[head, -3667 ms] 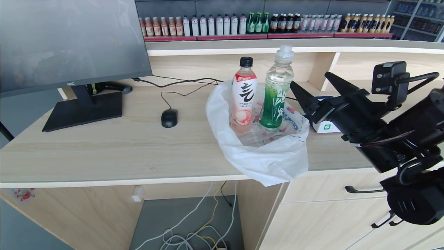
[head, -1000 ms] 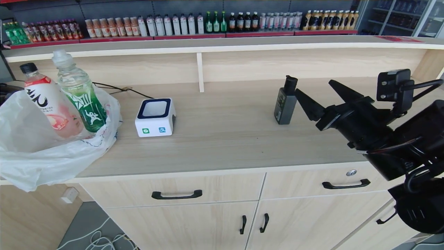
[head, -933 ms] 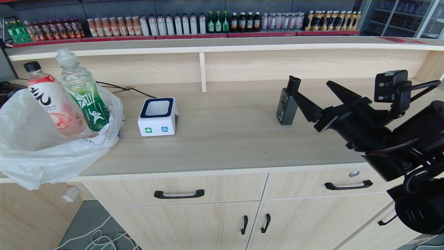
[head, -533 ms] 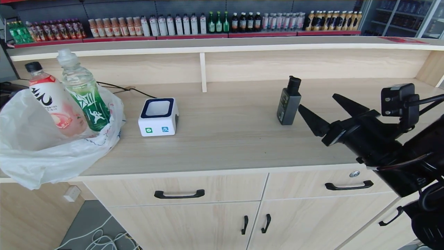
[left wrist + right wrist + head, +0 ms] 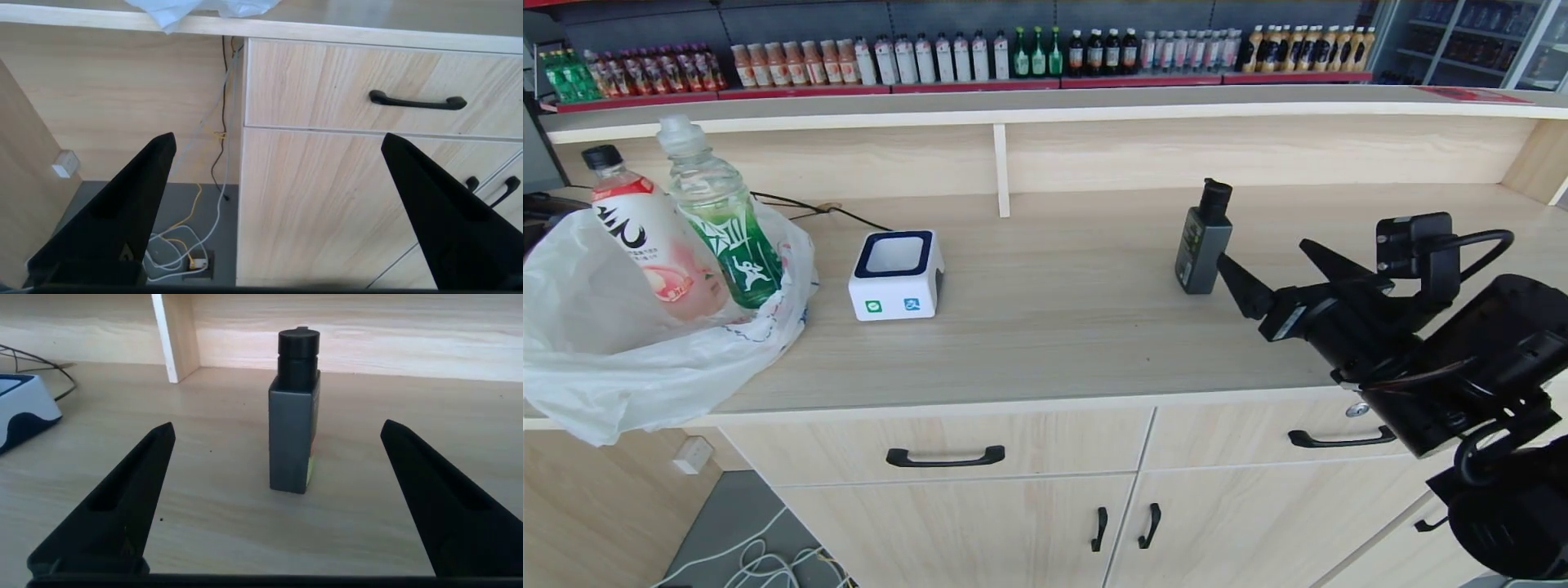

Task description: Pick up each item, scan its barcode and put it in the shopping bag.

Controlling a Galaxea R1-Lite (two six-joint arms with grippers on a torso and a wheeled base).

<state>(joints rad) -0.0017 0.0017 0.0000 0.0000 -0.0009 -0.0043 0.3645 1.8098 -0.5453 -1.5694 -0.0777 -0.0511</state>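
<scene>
A dark grey square bottle with a black cap (image 5: pixel 1202 238) (image 5: pixel 293 416) stands upright on the wooden counter (image 5: pixel 1054 327). My right gripper (image 5: pixel 1270 265) (image 5: pixel 278 506) is open just to the right of it, fingers pointing at it, nothing between them. The white shopping bag (image 5: pixel 629 343) lies at the counter's left end, holding a pink bottle (image 5: pixel 645 237) and a green bottle (image 5: pixel 723 220), both upright. A white scanner box (image 5: pixel 896 275) sits between the bag and the grey bottle. My left gripper (image 5: pixel 278 212) is open out past the counter's front edge, facing the drawer fronts.
A low back wall with a thin divider (image 5: pixel 1001 167) borders the counter's far side. Cables (image 5: pixel 809 208) run behind the bag. Drawers with black handles (image 5: pixel 943 456) sit below the counter's front edge. Bare counter lies between the scanner and the grey bottle.
The camera swung right from the monitor end to this stretch of counter. In the last second my right gripper dropped lower and moved in toward the grey bottle.
</scene>
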